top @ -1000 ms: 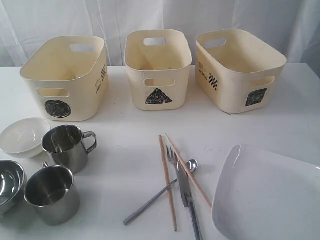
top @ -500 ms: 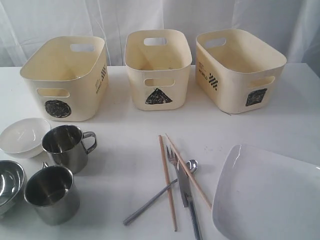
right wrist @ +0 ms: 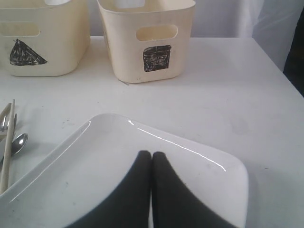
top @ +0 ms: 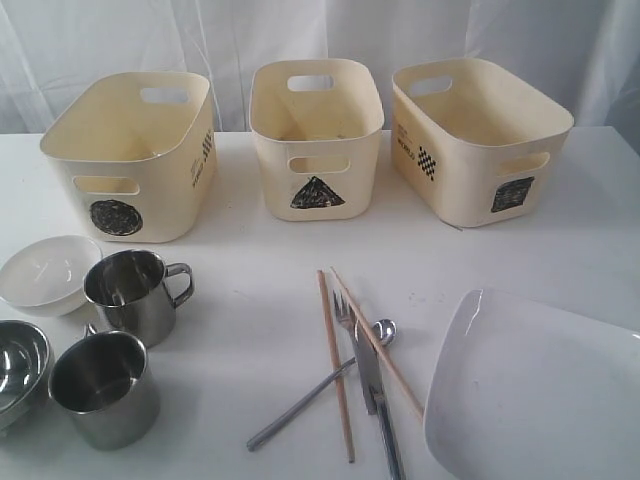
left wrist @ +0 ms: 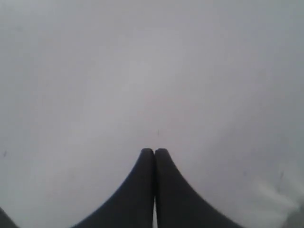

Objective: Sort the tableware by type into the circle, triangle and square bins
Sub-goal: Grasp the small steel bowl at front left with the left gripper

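Observation:
Two steel mugs stand at the front left, beside a steel bowl and a small white bowl. Wooden chopsticks, a fork, a knife and a spoon lie crossed at the front middle. The large white square plate lies front right. Neither arm shows in the exterior view. My left gripper is shut over bare white surface. My right gripper is shut, empty, above the plate.
Three cream bins stand in a row at the back: the circle bin left, triangle bin middle, square bin right. The table edge runs close on the right side.

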